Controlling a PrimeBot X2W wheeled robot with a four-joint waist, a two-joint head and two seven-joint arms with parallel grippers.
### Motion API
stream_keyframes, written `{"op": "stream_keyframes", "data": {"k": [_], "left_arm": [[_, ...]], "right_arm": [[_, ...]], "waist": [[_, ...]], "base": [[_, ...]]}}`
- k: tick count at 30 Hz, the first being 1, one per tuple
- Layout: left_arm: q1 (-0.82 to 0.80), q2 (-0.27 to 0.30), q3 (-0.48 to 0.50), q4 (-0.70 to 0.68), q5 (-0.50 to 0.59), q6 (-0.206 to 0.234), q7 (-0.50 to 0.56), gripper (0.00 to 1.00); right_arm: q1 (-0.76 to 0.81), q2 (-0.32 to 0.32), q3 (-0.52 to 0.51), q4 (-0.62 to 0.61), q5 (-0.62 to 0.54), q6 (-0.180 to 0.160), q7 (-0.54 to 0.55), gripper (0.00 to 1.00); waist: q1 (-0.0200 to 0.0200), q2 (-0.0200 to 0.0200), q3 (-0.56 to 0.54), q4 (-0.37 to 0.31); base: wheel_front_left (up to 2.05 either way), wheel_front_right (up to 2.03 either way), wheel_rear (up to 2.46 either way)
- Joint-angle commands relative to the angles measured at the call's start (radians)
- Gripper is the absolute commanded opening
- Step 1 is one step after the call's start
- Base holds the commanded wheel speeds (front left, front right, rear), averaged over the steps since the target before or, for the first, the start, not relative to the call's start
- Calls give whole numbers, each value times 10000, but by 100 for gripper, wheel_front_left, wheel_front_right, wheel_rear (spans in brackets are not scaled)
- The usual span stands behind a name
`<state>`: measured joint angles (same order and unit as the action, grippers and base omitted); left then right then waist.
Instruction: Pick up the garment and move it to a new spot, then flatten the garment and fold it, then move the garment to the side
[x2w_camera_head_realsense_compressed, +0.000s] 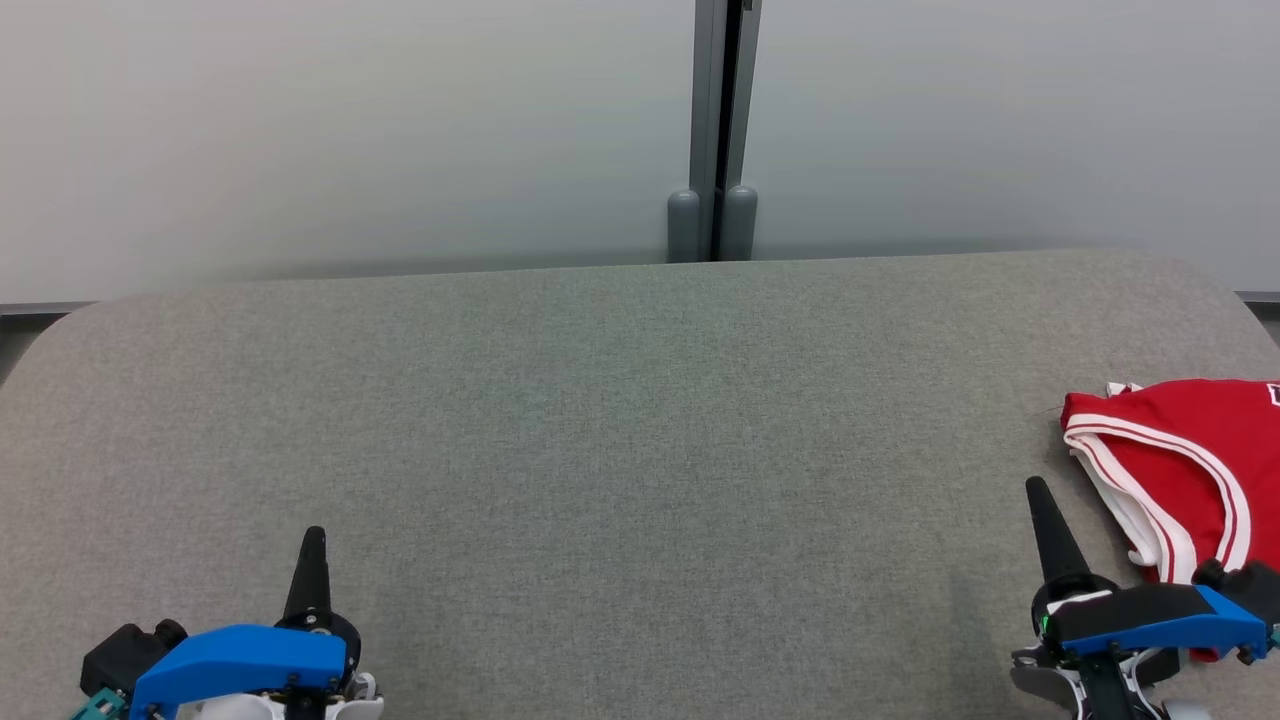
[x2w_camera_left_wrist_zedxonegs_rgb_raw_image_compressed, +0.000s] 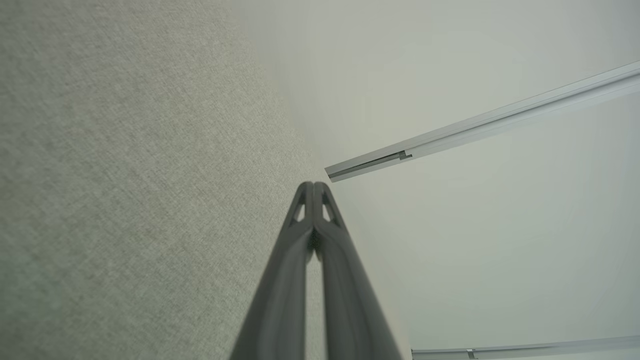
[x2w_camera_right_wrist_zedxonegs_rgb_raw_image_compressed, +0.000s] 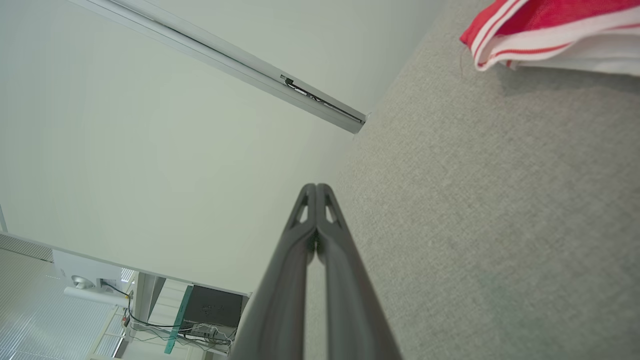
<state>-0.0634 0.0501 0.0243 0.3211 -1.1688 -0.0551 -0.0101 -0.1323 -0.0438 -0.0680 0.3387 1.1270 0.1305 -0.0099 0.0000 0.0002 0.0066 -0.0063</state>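
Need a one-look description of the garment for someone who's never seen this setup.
Start at the wide grey fabric table before the pale wall. At its right edge, just beyond the right end effector, lies the garment, partly cut off by the head view. It is bright red with white striped trim, against plain grey cloth and dark fingers.

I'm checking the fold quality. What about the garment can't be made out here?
- Head view: garment runs off the right edge; its full outline is cut off.
- Head view: its near corner hides behind the wrist of the right gripper.
- Right wrist view: the top edge crops it.
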Motion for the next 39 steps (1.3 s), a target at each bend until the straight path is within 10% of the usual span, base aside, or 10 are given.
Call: {"op": "stream_keyframes", "data": {"k": [1, 39], "left_arm": [[-219, 2, 108, -159, -236, -110, 67, 0], [-448, 0, 713, -618, -3307, -613, 947, 0]], "right_arm": [[80, -70, -42, -160, 274, 3, 73, 0], [234, -91, -361, -763, 3624, 4, 951, 0]], "waist": [[0, -2, 0, 2], [0, -2, -23, 43]], "base": [[0, 0, 0], [0, 0, 0]]}}
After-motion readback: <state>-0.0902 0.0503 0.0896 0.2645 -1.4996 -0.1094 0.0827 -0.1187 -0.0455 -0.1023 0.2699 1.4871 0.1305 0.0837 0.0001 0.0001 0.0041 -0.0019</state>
